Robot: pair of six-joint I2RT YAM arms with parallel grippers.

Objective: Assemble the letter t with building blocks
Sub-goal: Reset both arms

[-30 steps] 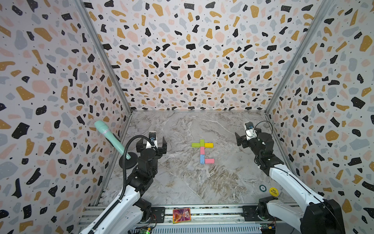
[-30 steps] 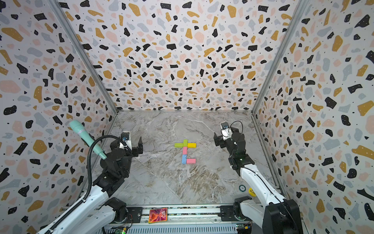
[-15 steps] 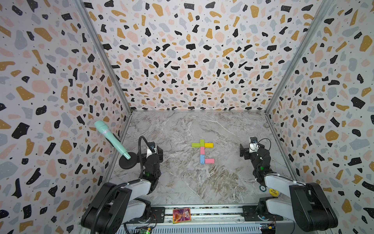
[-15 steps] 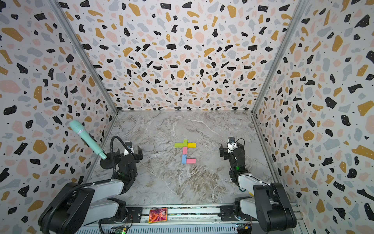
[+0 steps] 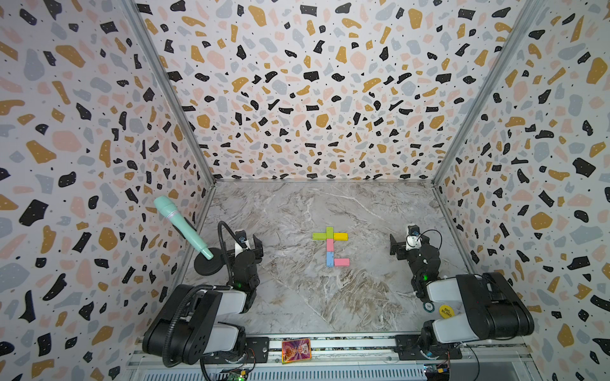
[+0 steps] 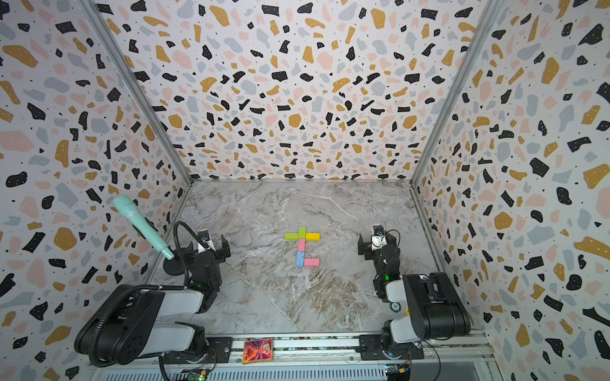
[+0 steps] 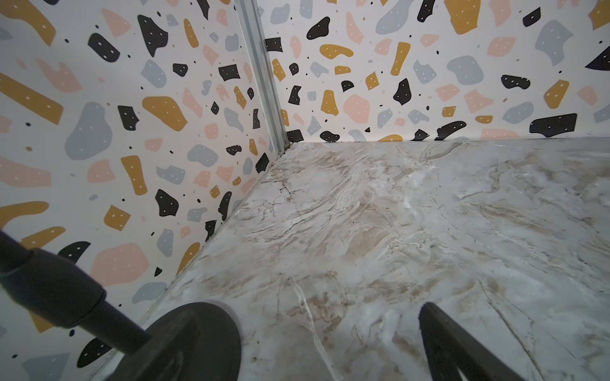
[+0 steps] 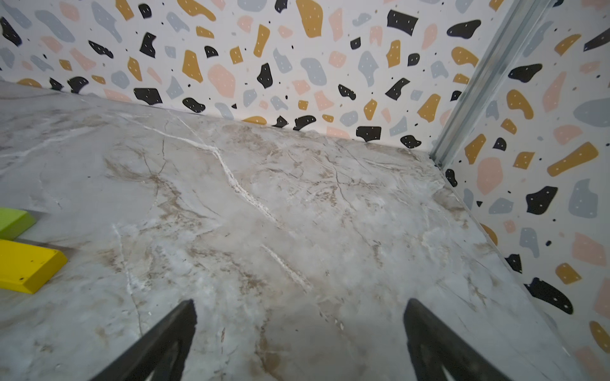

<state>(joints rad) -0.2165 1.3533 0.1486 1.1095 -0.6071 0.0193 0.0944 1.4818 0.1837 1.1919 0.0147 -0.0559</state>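
Letter t [image 5: 330,245]: 6 blocks [image 6: 302,245], flat at table [image 5: 297,204] centre. Likely light, stiff, smooth; pinch across long sides. Left gripper [image 5: 246,244] at 9 o'clock, right gripper [image 8: 298,305] at 3 o'clock: fingers spread, empty.

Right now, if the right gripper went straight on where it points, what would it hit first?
Probably nothing before the speckled back wall: the open right gripper faces bare marble tabletop; the yellow rectangular block lies aside.
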